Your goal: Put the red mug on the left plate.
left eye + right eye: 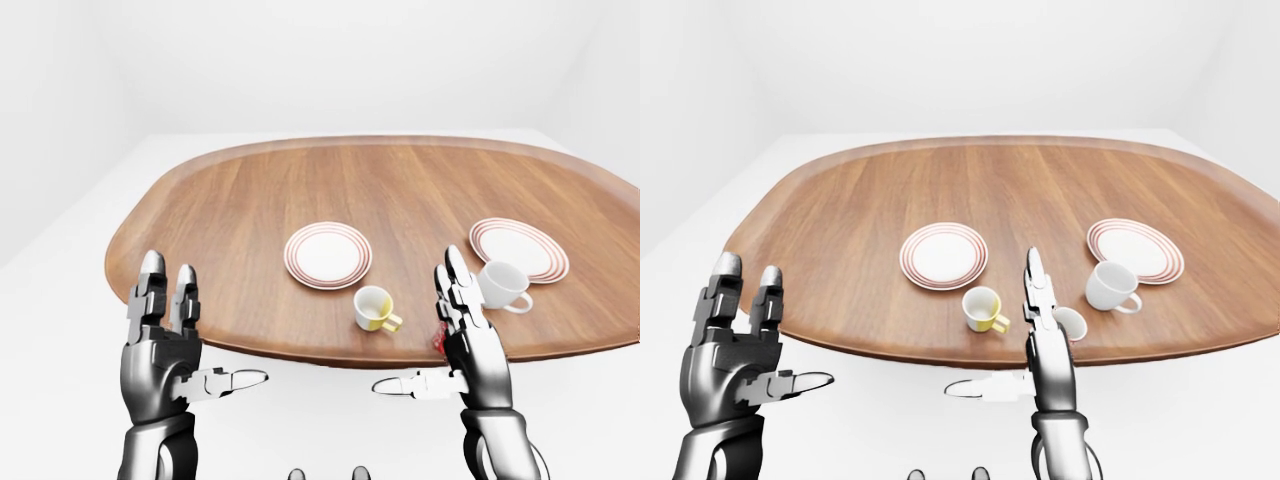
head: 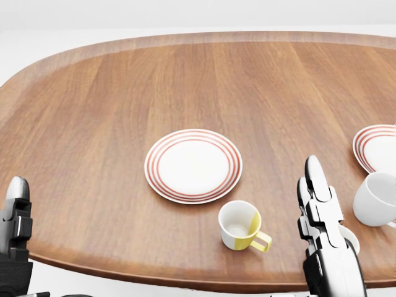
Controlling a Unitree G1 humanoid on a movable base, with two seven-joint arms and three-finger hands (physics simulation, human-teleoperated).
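The red ceramic mug [image 1: 1072, 322] is sitting at 1 o'clock of the nearer, open-fingered right hand [image 1: 1040, 318], upright, mostly hidden.

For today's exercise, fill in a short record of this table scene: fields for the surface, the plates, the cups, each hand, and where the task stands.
surface: wooden table
plates: left plate, bare; right plate, bare
cups: yellow mug below the left plate in the head view; white mug by the right plate; red mug mostly hidden behind the right hand
left hand: open, raised off the table's near edge, holding nothing
right hand: open, fingers upright beside the red mug, not closed on it
task: red mug not yet on the left plate
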